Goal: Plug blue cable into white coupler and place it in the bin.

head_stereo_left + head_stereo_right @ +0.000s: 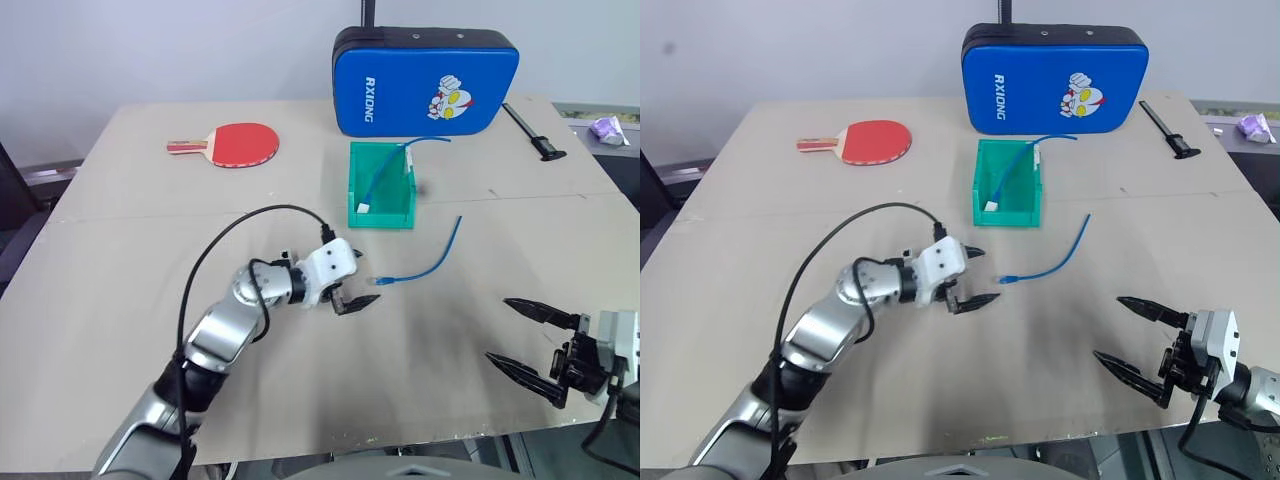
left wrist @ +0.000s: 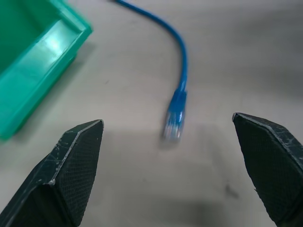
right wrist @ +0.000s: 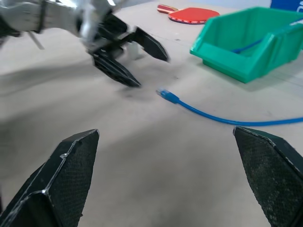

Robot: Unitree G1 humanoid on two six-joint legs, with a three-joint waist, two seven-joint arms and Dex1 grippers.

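The cable lies loose on the bench, just right of centre in the left eye view, curving from a near plug by the left gripper up toward the right, below and right of the green bin. The left gripper sits just left of that near plug with its fingers spread wide and empty; the right gripper, at the lower right, is also spread and empty, well apart from the cable. The step in hand looks like the first pick of the cable. To do it well, the left gripper should probably come down straddling the cable just behind the plug, so the plug end stays free and pointing outward for the socket, and close without dragging the thin cable sideways. I cannot pick out a loose coupler on the bench; a white block shows inside the bin at the end of a second blue cable. Counted: two blue cables, one bin, one blue case, one red paddle, one dark tool at the upper right.
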